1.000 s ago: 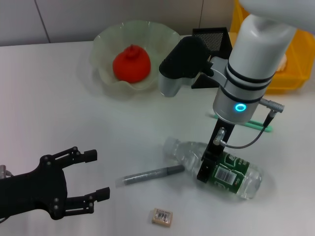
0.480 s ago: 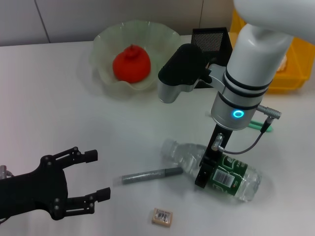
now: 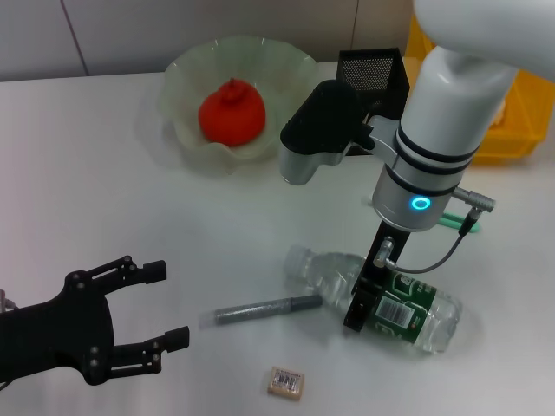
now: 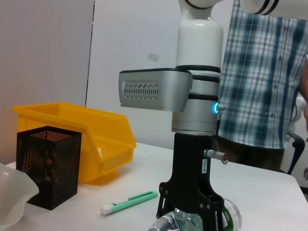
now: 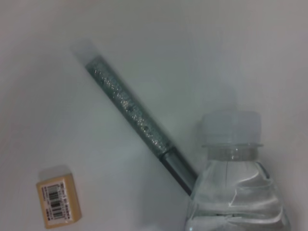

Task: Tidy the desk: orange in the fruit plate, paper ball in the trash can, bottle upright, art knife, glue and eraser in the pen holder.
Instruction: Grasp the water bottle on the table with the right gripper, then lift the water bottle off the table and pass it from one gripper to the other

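My right gripper [image 3: 362, 305] is down on the small clear plastic water bottle with the green label [image 3: 381, 299], which lies on its side near the front edge of the white desk [image 3: 78, 173]; the black fingers stand on either side of its middle, but I cannot tell whether they are pressing it or just around it. The bottle's clear shoulder just meets the dark end of a slim grey glitter-filled glue pen [image 3: 263, 308] lying flat beside it; the tiny beige eraser with a barcode label [image 3: 286, 382] sits nearer the front edge, apart from both.

My left gripper [image 3: 160, 303] hovers over the front left corner, fingers spread wide, holding nothing.

Toward the back edge, the red-orange knobbly orange [image 3: 231, 112] rests in the pale-green scalloped fruit plate [image 3: 187, 69] — the square black mesh pen holder [image 3: 373, 68] stands beside it, then the bright yellow trash can [image 4: 86, 127]; a mint-green art knife [image 4: 130, 201] lies flat in front of that bin.
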Controlling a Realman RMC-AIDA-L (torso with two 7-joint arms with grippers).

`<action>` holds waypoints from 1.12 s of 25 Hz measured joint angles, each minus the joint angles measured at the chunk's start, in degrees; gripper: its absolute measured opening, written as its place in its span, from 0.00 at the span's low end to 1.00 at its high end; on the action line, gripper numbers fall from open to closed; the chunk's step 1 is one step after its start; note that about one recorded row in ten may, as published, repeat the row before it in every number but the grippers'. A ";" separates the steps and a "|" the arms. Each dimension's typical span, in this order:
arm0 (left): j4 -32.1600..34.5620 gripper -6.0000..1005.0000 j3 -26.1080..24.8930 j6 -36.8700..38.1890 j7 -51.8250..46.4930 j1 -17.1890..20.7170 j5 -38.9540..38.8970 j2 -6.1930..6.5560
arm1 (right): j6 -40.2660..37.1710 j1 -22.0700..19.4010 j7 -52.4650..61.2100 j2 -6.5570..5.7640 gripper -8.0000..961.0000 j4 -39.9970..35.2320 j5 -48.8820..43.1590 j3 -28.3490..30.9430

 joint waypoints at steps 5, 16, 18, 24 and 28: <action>0.00 0.81 -0.01 -0.05 0.12 0.02 0.00 0.02 | -0.07 -0.52 -1.09 0.00 0.83 0.05 1.32 0.00; 0.00 0.80 -0.53 -0.14 -0.31 0.07 0.00 0.17 | -4.43 -7.01 -1.59 -0.60 0.83 -11.96 2.06 2.10; 0.00 0.80 -0.54 -0.24 -0.42 0.06 0.00 0.20 | -6.29 -8.48 -1.59 -0.66 0.83 -15.27 1.93 2.98; 0.00 0.80 -1.92 -0.42 -2.40 -0.55 -0.03 0.20 | -10.89 -14.50 -2.41 -0.82 0.81 -28.10 1.28 4.54; 0.00 0.80 -2.03 -0.56 -3.80 -1.11 -0.03 0.16 | -11.55 -16.82 -4.34 -0.76 0.81 -32.25 1.14 5.14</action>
